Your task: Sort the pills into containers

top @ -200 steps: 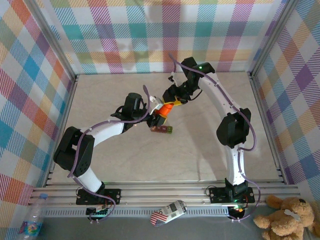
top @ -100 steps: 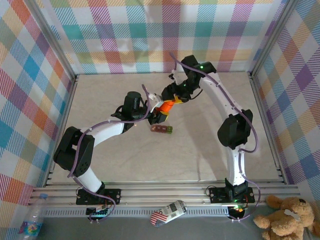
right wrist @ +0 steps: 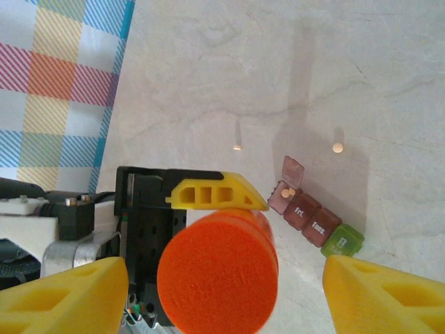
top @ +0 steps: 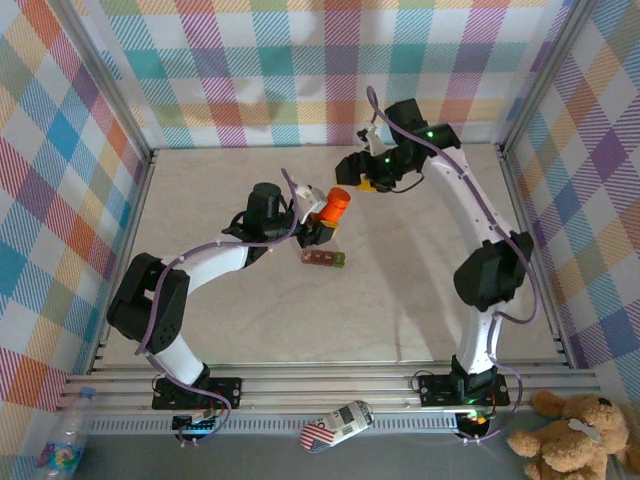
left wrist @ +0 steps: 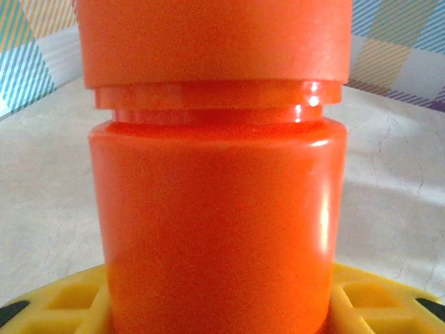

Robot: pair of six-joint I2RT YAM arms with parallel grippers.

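Marble tabletop [top: 250,300]: left gripper [top: 321,228] is clamping the orange bottle [top: 334,205]; right gripper [top: 362,184] is hovering open. Uncapping seemingly needs its cap [right wrist: 215,278] pinched.

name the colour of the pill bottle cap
Orange; the cap shows best in the right wrist view.

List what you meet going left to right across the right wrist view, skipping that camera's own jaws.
Checked wall → orange bottle → pill box.
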